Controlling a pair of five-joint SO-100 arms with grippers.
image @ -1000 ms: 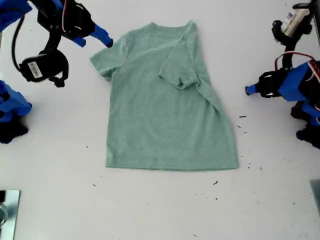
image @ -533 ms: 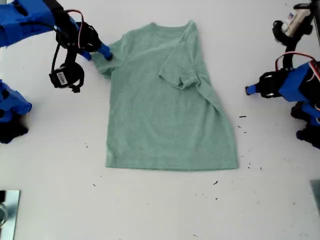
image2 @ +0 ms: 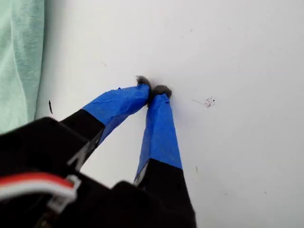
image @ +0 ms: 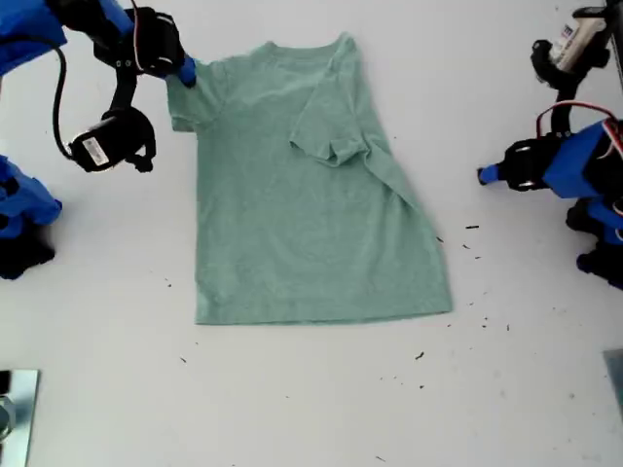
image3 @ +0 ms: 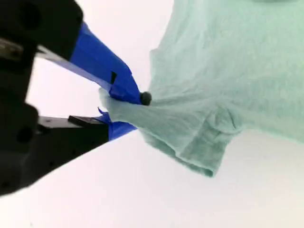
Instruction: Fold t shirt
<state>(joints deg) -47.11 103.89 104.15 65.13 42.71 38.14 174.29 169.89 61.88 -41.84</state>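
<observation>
The pale green t shirt (image: 302, 214) lies flat on the white table, neck toward the far edge. The sleeve on the exterior view's right is folded inward over the chest. My second gripper (image: 187, 72) is at the sleeve on the exterior view's left, and its wrist view shows the blue fingers (image3: 118, 80) shut on a pinched bunch of that sleeve's cloth (image3: 228, 61). My first gripper (image: 484, 175) rests apart from the shirt at the exterior view's right, its tips (image2: 153, 90) pressed together on nothing, with only the shirt's edge (image2: 19, 57) in its view.
Blue arm bases stand at both sides of the exterior view (image: 24, 219) (image: 599, 195). A metal piece (image: 15, 409) sits in the exterior view's lower left corner. Small dark specks (image: 472, 228) dot the table near the shirt's hem.
My second gripper closed on the sleeve and pulled it, and the whole shirt slid toward the exterior view's left and slightly farther back. The first arm has not moved.
</observation>
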